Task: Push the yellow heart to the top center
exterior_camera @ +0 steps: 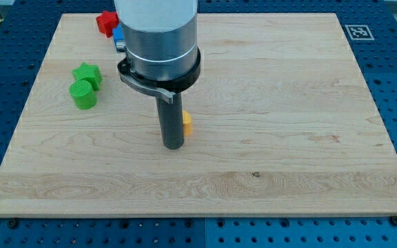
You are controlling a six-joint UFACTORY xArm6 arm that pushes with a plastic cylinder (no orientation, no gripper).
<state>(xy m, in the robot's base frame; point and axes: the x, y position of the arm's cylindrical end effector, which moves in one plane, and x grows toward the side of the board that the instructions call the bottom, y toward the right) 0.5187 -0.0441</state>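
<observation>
My tip (173, 146) rested on the wooden board (288, 138) a little to the view's left of centre, below the middle of the board, at the end of the straight dark rod (170, 120) that hung from the arm's wide grey and white body (158, 34). The arm carried no pincer, so there was nothing to be open or closed. A small yellow-orange block (187, 122), largely hidden behind the rod so that its heart shape could not be made out, sat touching or just beside the rod on the view's right, slightly above my tip. Well apart from it, toward the view's left edge, two green blocks stood close together: a star-like one (88, 74) above and a rounder one (83, 95) just below it. Near the view's top left, a red block (105, 23) lay beside a blue block (118, 36), the blue one partly covered by the arm's body. A black-and-white marker tag (359, 32) sat at the board's top right corner.
</observation>
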